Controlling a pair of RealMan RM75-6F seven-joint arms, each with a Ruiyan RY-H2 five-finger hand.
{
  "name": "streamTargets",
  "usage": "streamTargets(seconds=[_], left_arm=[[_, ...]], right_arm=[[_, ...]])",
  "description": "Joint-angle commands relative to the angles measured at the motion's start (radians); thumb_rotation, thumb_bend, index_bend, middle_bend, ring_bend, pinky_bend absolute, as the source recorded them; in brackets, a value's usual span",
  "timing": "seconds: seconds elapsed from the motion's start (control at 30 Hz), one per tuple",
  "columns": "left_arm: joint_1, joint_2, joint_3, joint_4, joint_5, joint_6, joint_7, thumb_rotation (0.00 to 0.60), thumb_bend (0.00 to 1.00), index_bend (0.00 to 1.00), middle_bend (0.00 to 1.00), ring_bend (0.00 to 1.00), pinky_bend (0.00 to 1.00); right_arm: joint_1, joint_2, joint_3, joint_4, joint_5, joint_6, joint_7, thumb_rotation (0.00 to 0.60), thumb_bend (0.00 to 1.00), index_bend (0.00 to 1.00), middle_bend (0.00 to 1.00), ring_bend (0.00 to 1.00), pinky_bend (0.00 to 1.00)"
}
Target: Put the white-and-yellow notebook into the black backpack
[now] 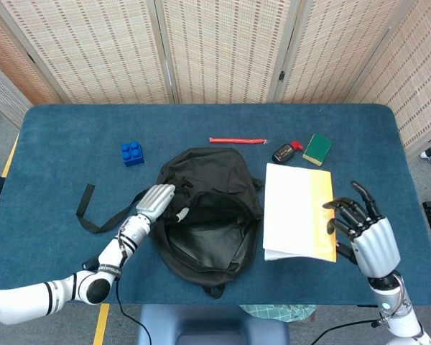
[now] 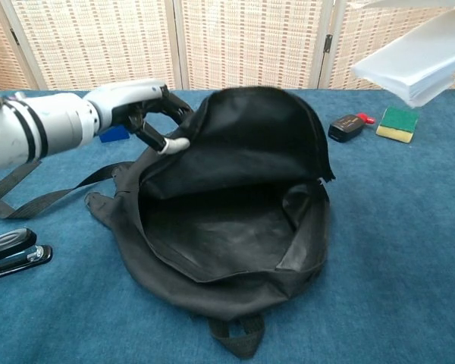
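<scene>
The black backpack (image 1: 210,228) (image 2: 235,227) lies mid-table with its mouth held wide, showing an empty dark inside. My left hand (image 1: 156,202) (image 2: 133,105) grips the upper flap's edge and holds it raised. The white-and-yellow notebook (image 1: 297,211) (image 2: 421,59) hangs in the air just right of the bag. My right hand (image 1: 360,231) holds it by its yellow side. The chest view shows only the notebook's stacked pages at the top right, not the right hand.
A blue brick (image 1: 132,153), a red pen (image 1: 237,140), a small black item with a red cap (image 1: 286,152) and a green sponge (image 1: 317,149) lie behind the bag. The bag's strap (image 1: 93,210) trails left. A black stapler (image 2: 11,254) sits front left.
</scene>
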Motion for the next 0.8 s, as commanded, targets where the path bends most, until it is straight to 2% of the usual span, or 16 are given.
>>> streamTargets(seconds=[0.03, 0.2, 0.33, 0.5, 0.8], left_arm=[[-0.047, 0.01, -0.039, 0.042, -0.089, -0.02, 0.03, 0.6, 0.54, 0.58, 0.26, 0.23, 0.0], [-0.097, 0.013, -0.062, 0.071, -0.208, -0.037, 0.061, 0.6, 0.54, 0.58, 0.26, 0.22, 0.0], [-0.124, 0.019, -0.063, 0.08, -0.28, -0.044, 0.08, 0.6, 0.54, 0.58, 0.26, 0.22, 0.0], [-0.139, 0.027, -0.055, 0.077, -0.337, -0.044, 0.084, 0.6, 0.54, 0.58, 0.26, 0.22, 0.0], [-0.142, 0.05, -0.038, 0.051, -0.363, -0.033, 0.074, 0.6, 0.54, 0.58, 0.26, 0.21, 0.0]], right_arm=[[0.005, 0.001, -0.038, -0.059, -0.058, -0.008, 0.025, 0.6, 0.45, 0.71, 0.44, 0.36, 0.13], [0.017, -0.024, -0.086, -0.128, -0.09, -0.067, 0.082, 0.6, 0.45, 0.72, 0.44, 0.36, 0.15], [0.039, -0.071, -0.103, -0.124, -0.087, -0.134, 0.113, 0.6, 0.45, 0.72, 0.44, 0.36, 0.17], [0.076, -0.167, -0.099, -0.072, -0.048, -0.217, 0.183, 0.6, 0.45, 0.72, 0.44, 0.36, 0.17], [0.144, -0.335, -0.053, 0.058, 0.059, -0.346, 0.284, 0.6, 0.46, 0.72, 0.44, 0.36, 0.18]])
